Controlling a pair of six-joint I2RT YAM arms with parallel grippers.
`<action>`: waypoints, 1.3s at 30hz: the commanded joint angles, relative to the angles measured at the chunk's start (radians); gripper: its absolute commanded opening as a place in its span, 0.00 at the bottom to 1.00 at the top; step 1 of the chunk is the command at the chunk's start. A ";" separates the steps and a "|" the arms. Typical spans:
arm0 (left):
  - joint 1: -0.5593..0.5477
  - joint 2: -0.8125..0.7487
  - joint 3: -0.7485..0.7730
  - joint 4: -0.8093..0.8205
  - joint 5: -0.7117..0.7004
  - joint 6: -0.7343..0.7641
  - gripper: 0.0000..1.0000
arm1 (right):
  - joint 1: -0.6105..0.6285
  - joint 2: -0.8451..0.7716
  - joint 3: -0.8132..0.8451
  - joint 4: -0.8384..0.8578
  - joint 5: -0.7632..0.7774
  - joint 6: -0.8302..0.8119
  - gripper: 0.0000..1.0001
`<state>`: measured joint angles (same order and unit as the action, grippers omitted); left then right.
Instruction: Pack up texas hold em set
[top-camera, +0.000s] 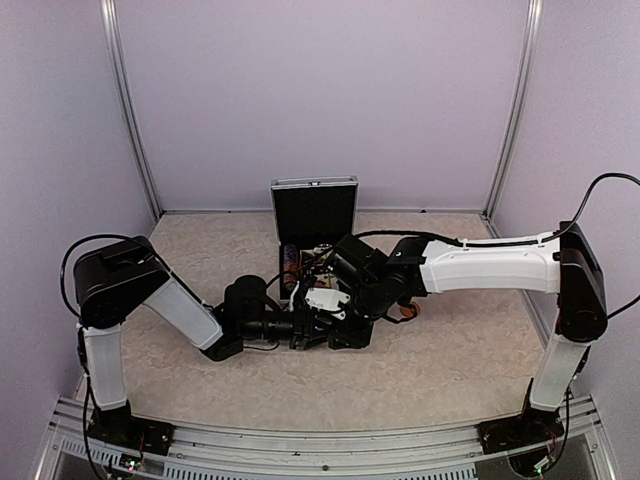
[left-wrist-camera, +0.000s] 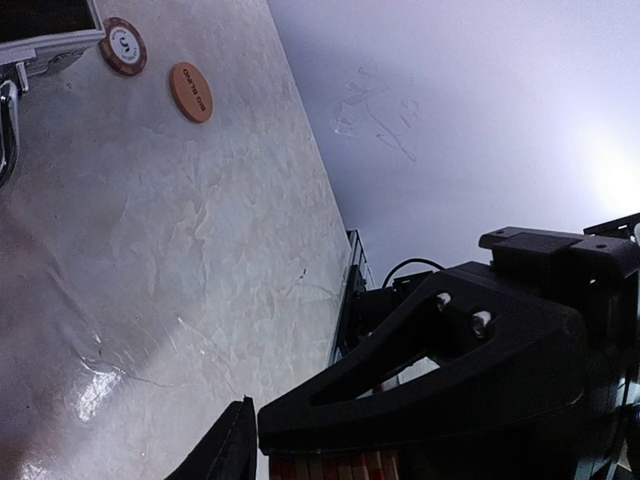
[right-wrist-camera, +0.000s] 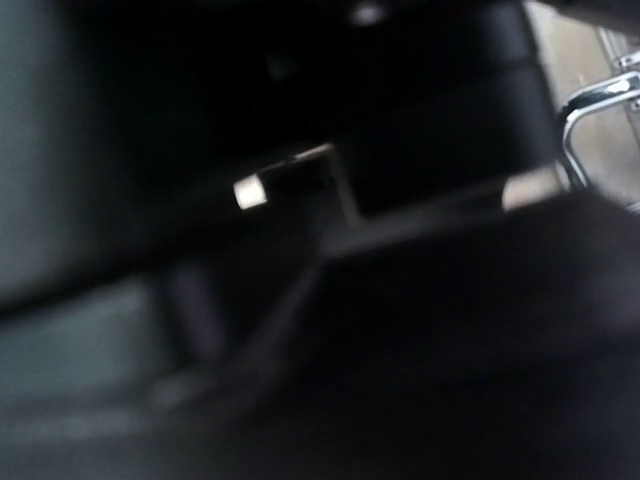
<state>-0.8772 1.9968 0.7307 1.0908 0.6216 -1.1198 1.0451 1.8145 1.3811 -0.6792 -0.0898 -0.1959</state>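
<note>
Nearest, past the two arm bases on the front rail, the beige marble-patterned bench (top-camera: 450, 350) runs on well beyond the arms towards the walls at 3 and 9 o'clock. At the crowded middle the left pincer (top-camera: 303, 330) reaches in from 9 o'clock. In its wrist view its black plastic fingers (left-wrist-camera: 450, 380) stand apart, with a red-and-cream striped stack of chips (left-wrist-camera: 335, 467) at the lower edge between them; whether they press on it I cannot tell. The right pincer (top-camera: 335, 305) comes in from 3 o'clock over the same spot, and its wrist view is too dark and blurred to show its state. Just beyond, at 12 o'clock, the small ribbed silver aluminium case (top-camera: 314, 184) stands open at bench centre, its black-lined lid (top-camera: 314, 212) upright and red pieces showing inside. Near its curved chrome handle (left-wrist-camera: 8, 130) two flat round pieces lie on the bench: a red-brown chip with a white centre (left-wrist-camera: 123, 46) just beside the case corner, and an orange disc (left-wrist-camera: 191, 92) lettered "BIG BLIND" near it, not touching. Farthest, smooth pale lilac walls (top-camera: 320, 90) with aluminium corner posts close in three sides.
</note>
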 joint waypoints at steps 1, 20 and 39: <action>-0.008 0.017 0.017 0.000 0.016 0.017 0.43 | 0.003 0.001 0.030 0.024 -0.001 -0.006 0.00; -0.009 -0.026 0.010 -0.059 -0.016 0.056 0.01 | 0.003 -0.007 0.025 0.033 0.041 0.003 0.25; 0.012 -0.090 0.029 -0.213 -0.073 0.146 0.00 | 0.003 -0.095 0.007 0.053 0.082 0.031 0.91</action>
<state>-0.8803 1.9743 0.7376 0.9367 0.5667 -1.0485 1.0451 1.7878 1.3827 -0.6510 -0.0185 -0.1806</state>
